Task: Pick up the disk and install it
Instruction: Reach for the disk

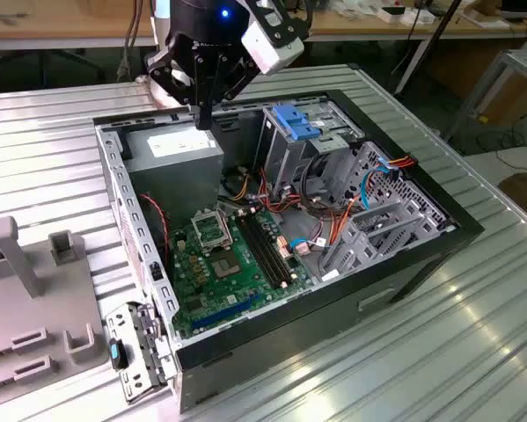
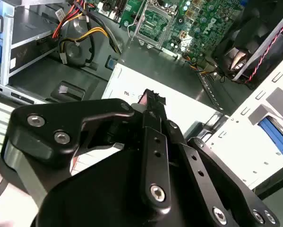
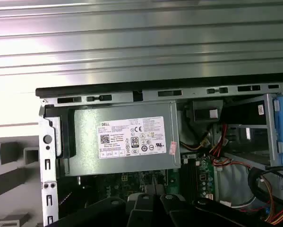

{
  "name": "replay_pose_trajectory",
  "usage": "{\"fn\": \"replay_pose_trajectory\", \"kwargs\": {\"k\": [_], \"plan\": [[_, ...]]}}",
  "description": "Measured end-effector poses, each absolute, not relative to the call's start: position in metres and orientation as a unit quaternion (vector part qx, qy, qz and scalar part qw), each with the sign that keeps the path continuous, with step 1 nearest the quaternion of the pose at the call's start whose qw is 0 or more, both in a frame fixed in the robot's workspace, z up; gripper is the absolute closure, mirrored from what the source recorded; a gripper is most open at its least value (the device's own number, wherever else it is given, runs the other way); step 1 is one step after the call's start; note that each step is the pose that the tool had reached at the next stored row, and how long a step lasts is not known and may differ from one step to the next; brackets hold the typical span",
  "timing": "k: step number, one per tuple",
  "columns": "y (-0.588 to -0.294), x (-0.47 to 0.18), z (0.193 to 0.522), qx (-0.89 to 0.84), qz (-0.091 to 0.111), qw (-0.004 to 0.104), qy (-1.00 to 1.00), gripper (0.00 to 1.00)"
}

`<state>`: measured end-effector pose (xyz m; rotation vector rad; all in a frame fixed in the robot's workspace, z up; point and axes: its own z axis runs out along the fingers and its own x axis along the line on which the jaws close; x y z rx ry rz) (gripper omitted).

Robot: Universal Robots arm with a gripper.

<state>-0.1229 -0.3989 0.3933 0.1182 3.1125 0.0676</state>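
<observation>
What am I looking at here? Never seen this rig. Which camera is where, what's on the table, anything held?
One robot arm with a gripper hangs over an open PC case lying on a ribbed metal table. The exterior view comes from a camera off the arm; both wrist views ride on the arm, looking past the gripper at the power supply and motherboard. Grey fixtures sit at the exterior view's left. The fingers look shut, with nothing held.

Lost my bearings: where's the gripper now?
In the exterior view, the gripper hangs just above the grey power supply, in the far corner of the open computer case on the exterior view's left.
</observation>
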Motion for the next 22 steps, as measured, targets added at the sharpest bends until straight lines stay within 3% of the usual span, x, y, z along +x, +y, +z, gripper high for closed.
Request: {"fn": "replay_pose_trajectory", "kwargs": {"k": [22], "plan": [[-0.399,-0.187,0.393,0.038,0.022,0.013,0.999,0.89]]}}
